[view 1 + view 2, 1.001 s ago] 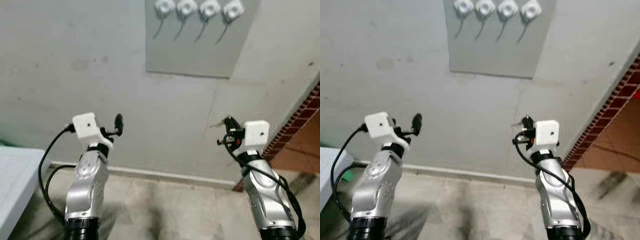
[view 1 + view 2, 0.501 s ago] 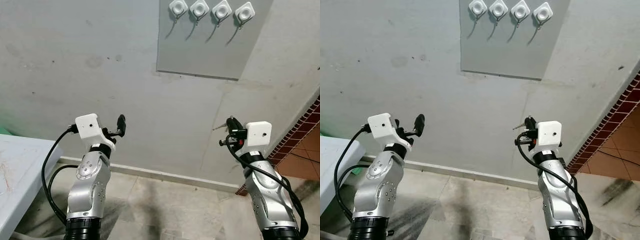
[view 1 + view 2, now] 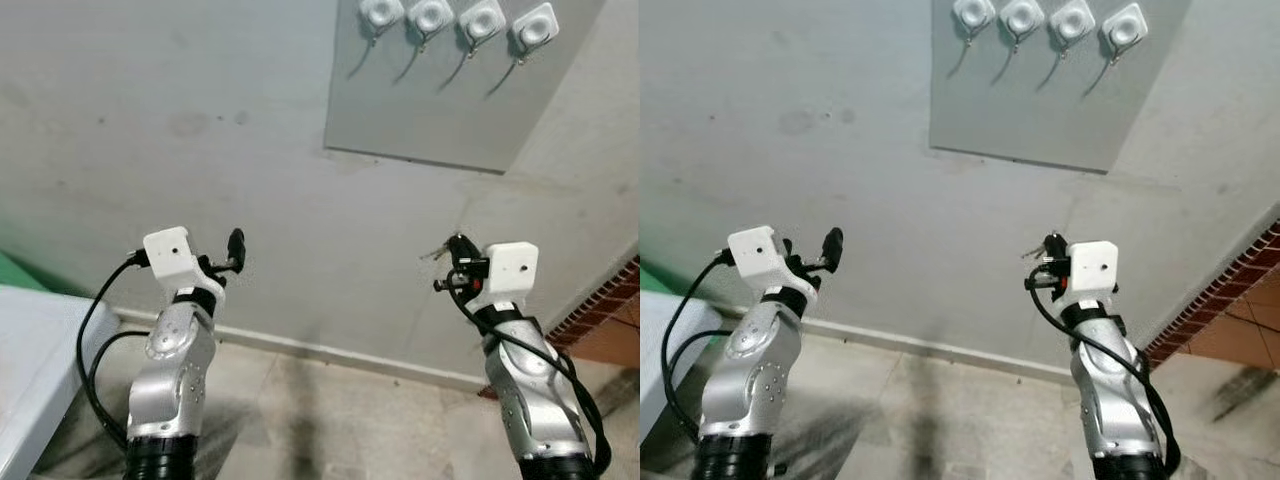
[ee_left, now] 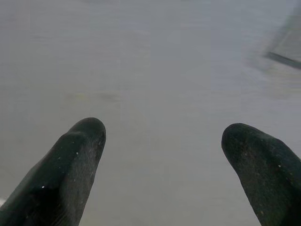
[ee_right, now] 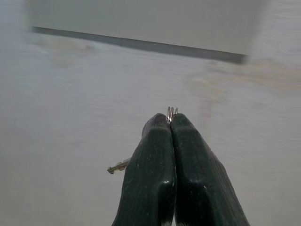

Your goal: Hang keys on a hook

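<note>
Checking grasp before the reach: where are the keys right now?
The keys are pinched in the shut right gripper, held in front of the wall, below the grey panel with four white hooks.

Keys [image 5: 120, 165] mostly hidden between right tool's fingers [image 5: 155, 174].

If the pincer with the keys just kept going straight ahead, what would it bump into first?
Most likely the bare grey wall. The right pincer, shut on the keys, points at the wall below the hook panel, though depth is hard to judge. The hooks sit higher.
</note>
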Robot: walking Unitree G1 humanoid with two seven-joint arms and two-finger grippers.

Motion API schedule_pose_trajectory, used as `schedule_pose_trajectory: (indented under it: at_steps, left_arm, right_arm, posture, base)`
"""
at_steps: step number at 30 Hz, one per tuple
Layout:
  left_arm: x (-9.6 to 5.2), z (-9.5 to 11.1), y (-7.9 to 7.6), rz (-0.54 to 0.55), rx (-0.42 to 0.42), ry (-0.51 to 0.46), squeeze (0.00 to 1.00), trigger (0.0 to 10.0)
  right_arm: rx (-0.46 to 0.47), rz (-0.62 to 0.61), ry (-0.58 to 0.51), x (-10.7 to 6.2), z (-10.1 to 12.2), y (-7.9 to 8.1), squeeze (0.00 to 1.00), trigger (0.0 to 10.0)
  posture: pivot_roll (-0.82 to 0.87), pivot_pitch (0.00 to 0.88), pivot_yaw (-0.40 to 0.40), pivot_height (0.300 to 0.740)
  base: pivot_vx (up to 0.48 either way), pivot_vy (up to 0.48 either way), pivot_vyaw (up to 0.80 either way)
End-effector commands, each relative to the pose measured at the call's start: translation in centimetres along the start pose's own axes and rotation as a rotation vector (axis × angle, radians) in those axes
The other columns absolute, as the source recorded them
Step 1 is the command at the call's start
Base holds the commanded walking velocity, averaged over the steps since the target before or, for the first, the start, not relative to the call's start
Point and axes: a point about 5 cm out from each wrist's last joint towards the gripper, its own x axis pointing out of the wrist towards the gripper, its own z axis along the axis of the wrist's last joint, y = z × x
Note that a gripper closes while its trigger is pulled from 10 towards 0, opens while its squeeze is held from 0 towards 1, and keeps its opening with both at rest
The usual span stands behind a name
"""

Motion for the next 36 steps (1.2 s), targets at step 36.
schedule_pose_trajectory:
  at_steps: [36]
  left_arm:
    - [3.1, 4.8, -8.3, -0.388, 0.154, -0.126, 0.00, 10.0]
  right_arm:
    - [0.012, 0.257, -0.207, 6.5, 6.5, 3.6, 0.00, 10.0]
  posture:
    - [0.02, 0.072, -0.050, 0.740]
  base:
    - [0.047, 0.000, 0.00]
